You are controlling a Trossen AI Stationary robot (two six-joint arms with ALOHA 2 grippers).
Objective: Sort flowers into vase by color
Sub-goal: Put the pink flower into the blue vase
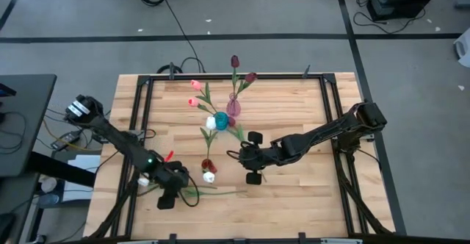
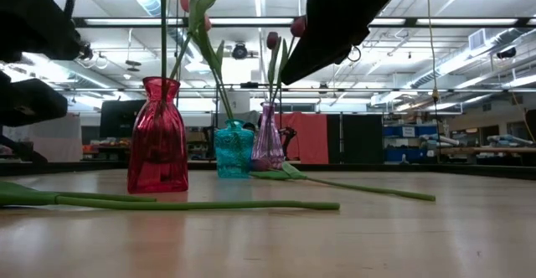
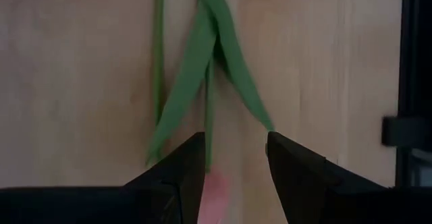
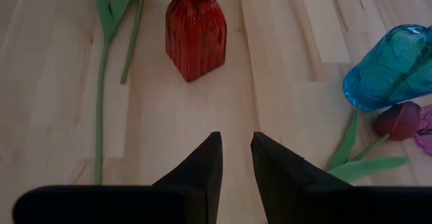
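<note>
Flowers: two tulips lie flat side by side on the table near the front edge, left of centre, long green stems running along the edge. In the left wrist view their stems and leaves (image 3: pixel 202 69) stretch away from the fingers and a pink head (image 3: pixel 214 196) sits low between them. A white head (image 1: pixel 209 176) shows by the red vase.

A maroon tulip (image 4: pixel 398 121) lies on the wood beside the blue vase (image 1: pixel 220 121), its head touching or nearly touching the glass.

Red vase (image 1: pixel 208 166) stands upright front of centre. Blue vase stands at the table's middle and carries pink heads (image 1: pixel 195 93) on leaning stems. Purple vase (image 1: pixel 233 108) stands just behind it, towards the back edge, with two maroon tulips (image 1: pixel 235 62).

Left gripper (image 1: pixel 167 197): low over the front-left part of the table, fingers (image 3: pixel 179 177) apart, astride one lying tulip's stem, not clamped on it.

Right gripper (image 1: pixel 254 158): above the table centre, right of the red vase. Fingers (image 4: pixel 202 166) stand a narrow gap apart, holding nothing, pointing towards the red vase.

Table (image 1: pixel 294 207): pale wood, dark frame rails along both sides.
</note>
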